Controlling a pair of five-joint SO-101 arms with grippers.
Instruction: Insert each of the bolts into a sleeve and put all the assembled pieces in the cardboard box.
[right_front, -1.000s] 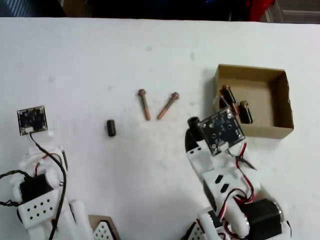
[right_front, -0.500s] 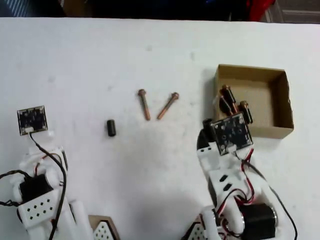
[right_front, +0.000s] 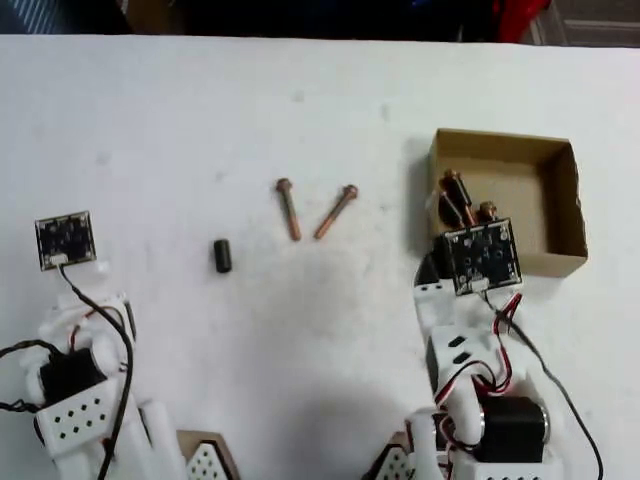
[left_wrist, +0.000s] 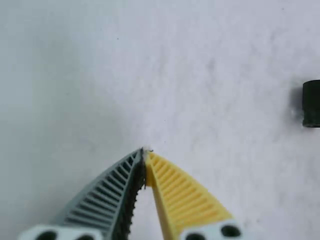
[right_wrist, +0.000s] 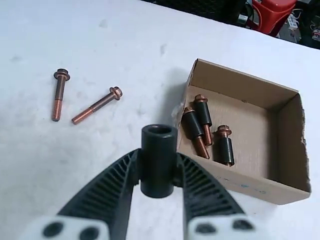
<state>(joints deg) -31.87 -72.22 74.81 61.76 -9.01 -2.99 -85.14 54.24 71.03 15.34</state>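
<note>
The white table (right_front: 300, 100) carries everything. The right arm (right_front: 470, 340) stands with its wrist just at the near wall of the cardboard box (right_front: 575, 200), and the left arm (right_front: 80, 390) stands well apart from it, at the other side of the table.

The cardboard box (right_wrist: 287, 135) is open on top and lies just in front of the right gripper (right_wrist: 157, 160), a little to its right side. This gripper is closed around a black sleeve (right_wrist: 158, 150), which stands upright between the two black fingers with its hole facing up.

The left gripper (left_wrist: 144, 152) has its grey finger and its yellow finger pressed together at the tips, with nothing between them, just above the bare table.

Three assembled pieces (right_wrist: 202, 112) lie inside the box near its left wall, each one a copper bolt with a black sleeve on it. Two bare bolts (right_wrist: 97, 106) lie on the table ahead of the right gripper and to its left, near each other but apart.

A second sleeve (left_wrist: 311, 104) lies on the table ahead of the left gripper and to its right side, well apart from the fingertips.
</note>
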